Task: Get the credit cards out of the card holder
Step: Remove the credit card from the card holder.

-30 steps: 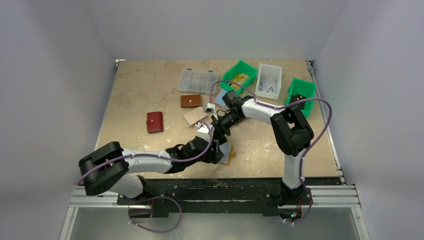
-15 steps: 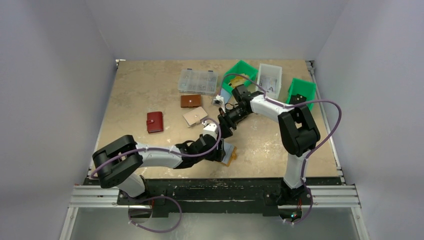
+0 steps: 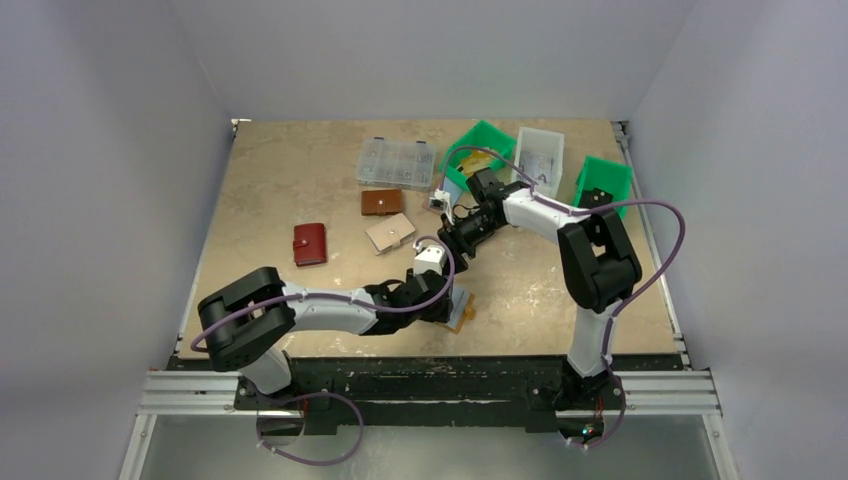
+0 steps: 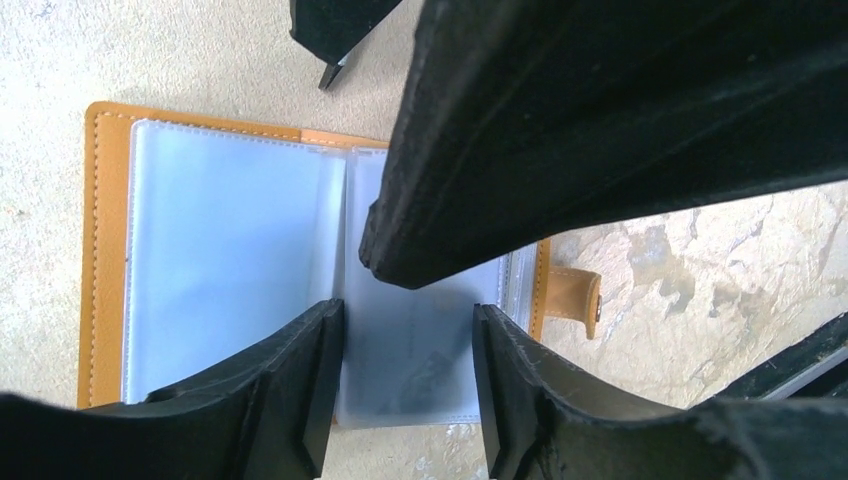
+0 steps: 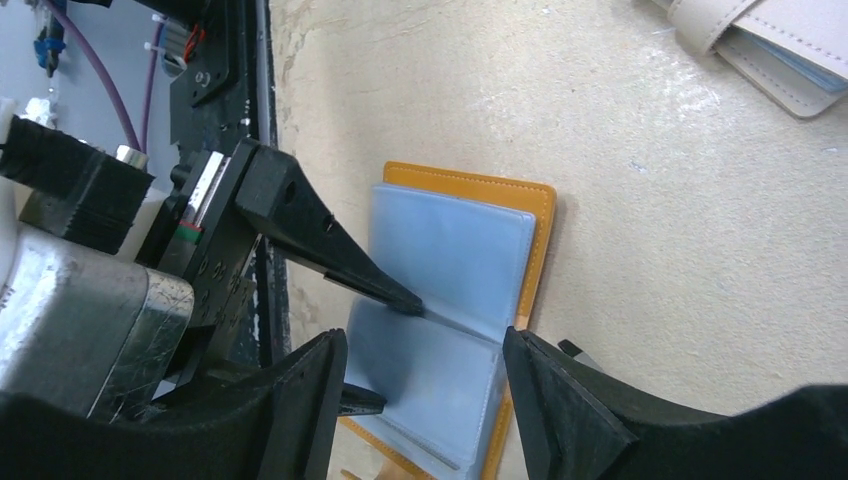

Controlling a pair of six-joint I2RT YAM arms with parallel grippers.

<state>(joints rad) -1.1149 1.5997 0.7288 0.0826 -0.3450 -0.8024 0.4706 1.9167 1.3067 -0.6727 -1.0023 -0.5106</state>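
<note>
The table [image 3: 290, 180] holds everything. The left gripper [image 4: 408, 325] sits low over the open mustard holder [image 4: 110, 250], which lies flat at the near edge, about centre. Its jaws are spread, and one fingertip [image 5: 385, 288] touches the pale blue sleeves [image 4: 235, 260]. The right gripper [image 5: 420, 350] hovers on the holder's far side with its jaws also spread. A brown wallet [image 3: 381, 202], a beige wallet [image 3: 390, 232] and a red wallet [image 3: 309, 244] lie far left of it

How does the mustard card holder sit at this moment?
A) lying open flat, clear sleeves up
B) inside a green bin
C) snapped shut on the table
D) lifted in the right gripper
A: the card holder lies spread open on the table, its sleeves facing up.
</note>
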